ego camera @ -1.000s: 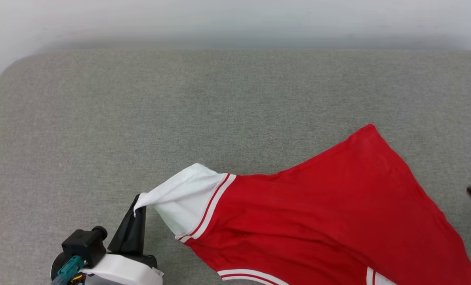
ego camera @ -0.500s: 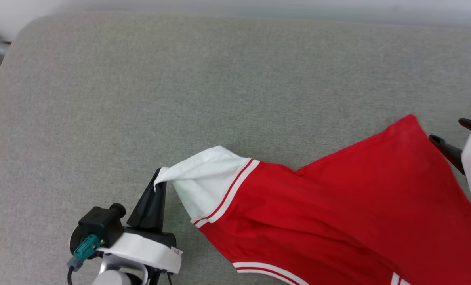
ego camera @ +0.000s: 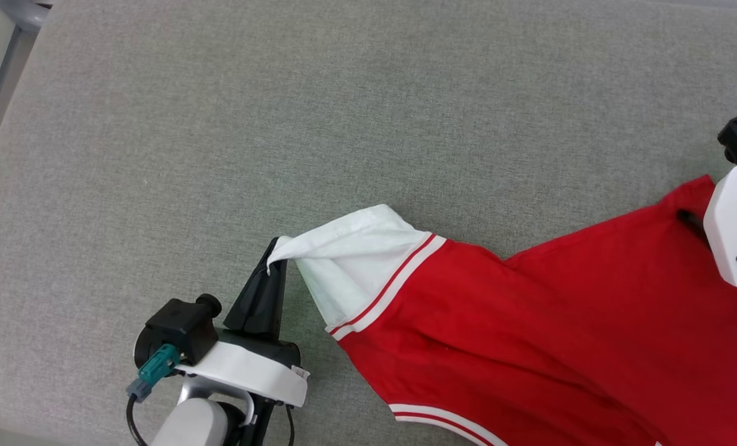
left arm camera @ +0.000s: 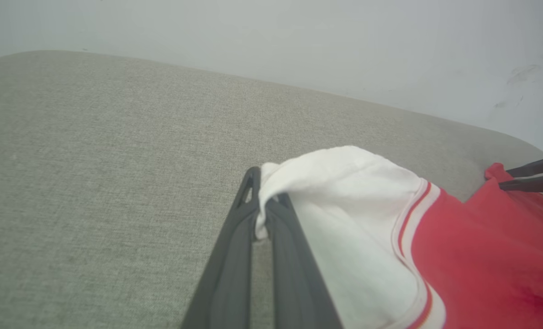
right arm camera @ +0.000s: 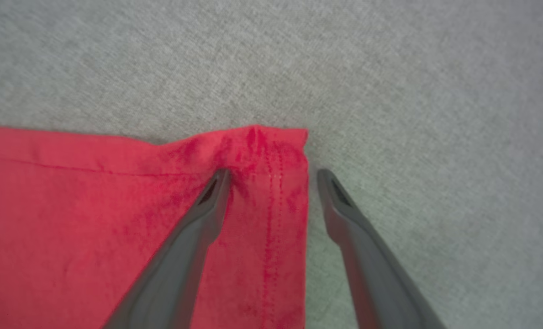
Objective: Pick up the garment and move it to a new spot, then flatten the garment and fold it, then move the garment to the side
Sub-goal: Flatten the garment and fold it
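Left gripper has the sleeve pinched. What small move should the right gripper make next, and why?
Probably close the right gripper: its jaws stand open astride the red hem corner of the garment, one finger over cloth, one over the grey cushion, while the left gripper pinches the white sleeve.

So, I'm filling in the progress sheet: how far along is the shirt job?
Done: nothing finished; the shirt lies unfolded and creased on the grey pad. In hand: the left gripper is shut on the white sleeve tip; the right gripper is open, astride the red hem corner, not yet gripping. Left: flattening, folding, moving it aside.
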